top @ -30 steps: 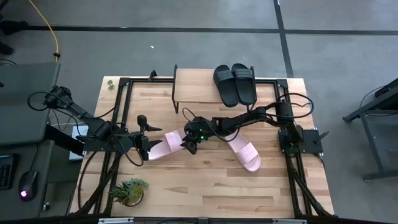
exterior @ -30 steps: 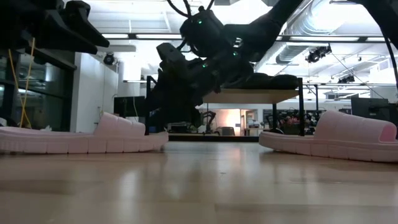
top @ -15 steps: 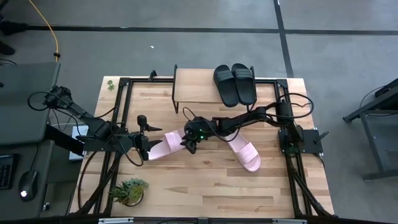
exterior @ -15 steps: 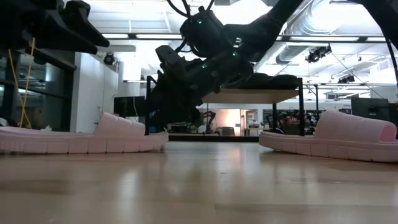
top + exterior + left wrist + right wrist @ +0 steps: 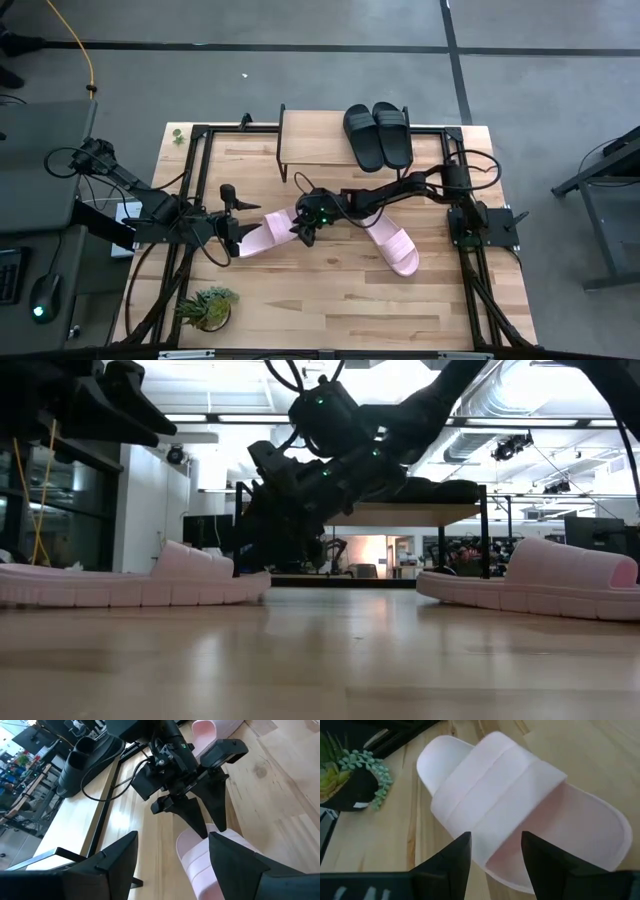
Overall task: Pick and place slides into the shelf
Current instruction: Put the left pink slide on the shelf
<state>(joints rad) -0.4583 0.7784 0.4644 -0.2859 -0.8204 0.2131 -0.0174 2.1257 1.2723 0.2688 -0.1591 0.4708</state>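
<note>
Two black slides (image 5: 377,135) lie side by side on the right half of the shelf (image 5: 310,142). Two pink slides lie flat on the tabletop. One pink slide (image 5: 392,245) is right of centre. The other pink slide (image 5: 262,233) lies between my grippers. My right gripper (image 5: 305,232) is open and slants down over that slide's strap end (image 5: 490,790), its fingertips (image 5: 464,845) low beside the strap. My left gripper (image 5: 172,865) is open and held above the slide's other end (image 5: 197,865), clear of it. My right gripper's open fingers (image 5: 202,822) slant down from the table's right onto the strap end of the left pink slide (image 5: 200,847). I cannot tell whether they touch it. The slide lies flat on the table.
A potted plant (image 5: 205,305) stands at the near left corner. Black frame rails (image 5: 195,180) run along the table's sides and behind the shelf. The shelf's left half (image 5: 300,135) shows bare wood. Bare tabletop (image 5: 330,300) stretches toward the near edge.
</note>
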